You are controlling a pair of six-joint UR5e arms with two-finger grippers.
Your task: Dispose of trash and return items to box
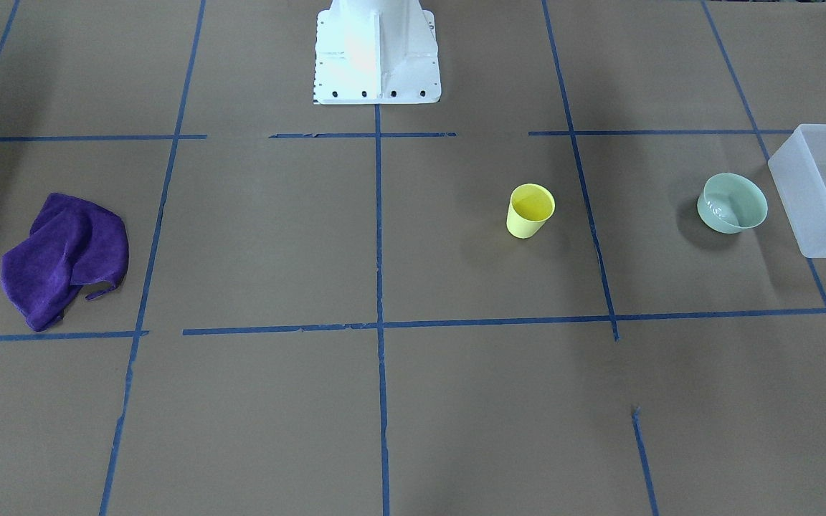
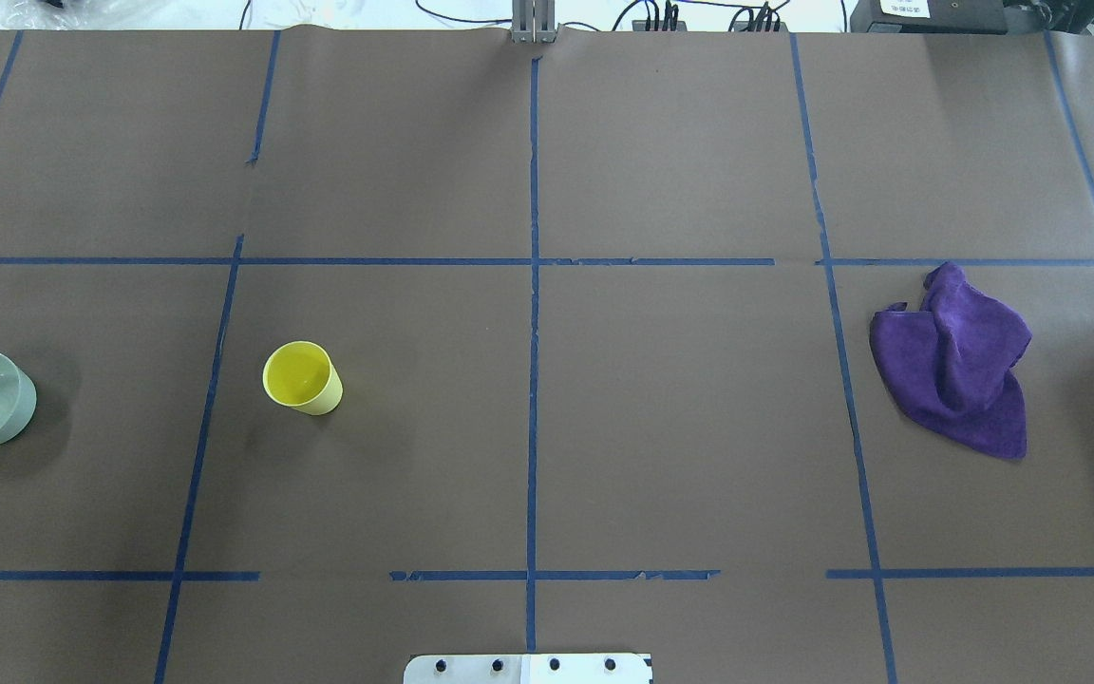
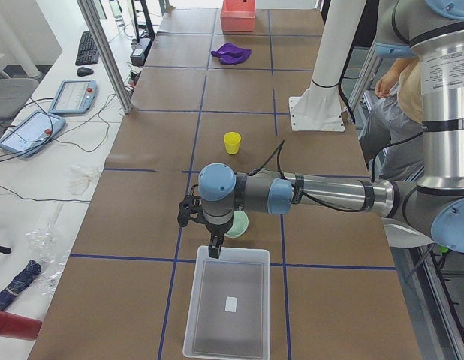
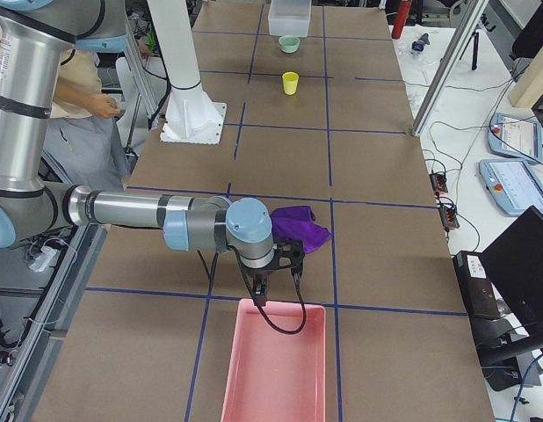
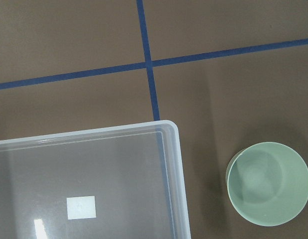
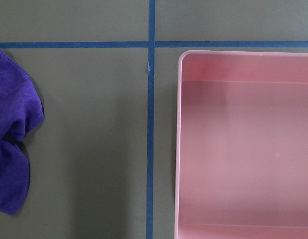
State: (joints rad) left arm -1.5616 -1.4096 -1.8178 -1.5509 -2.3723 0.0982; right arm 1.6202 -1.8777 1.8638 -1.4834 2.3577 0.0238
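The yellow cup [image 1: 530, 210] stands upright on the brown table, empty, and also shows in the overhead view [image 2: 302, 377]. The mint-green bowl [image 1: 732, 203] sits upright just beside the translucent box [image 1: 793, 201], which is empty apart from its white label. The left wrist view looks down on the box's corner [image 5: 174, 164] and the bowl [image 5: 268, 183]. My left gripper [image 3: 211, 251] hangs above the box's near edge, next to the bowl; I cannot tell if it is open or shut. My right gripper [image 4: 276, 290] hangs at the far end; I cannot tell its state.
A crumpled purple cloth [image 2: 960, 361] lies at the table's right end, beside an empty pink bin [image 6: 180, 149] under my right wrist. The white robot base [image 1: 377, 50] stands at the table's middle edge. Blue tape lines grid the table.
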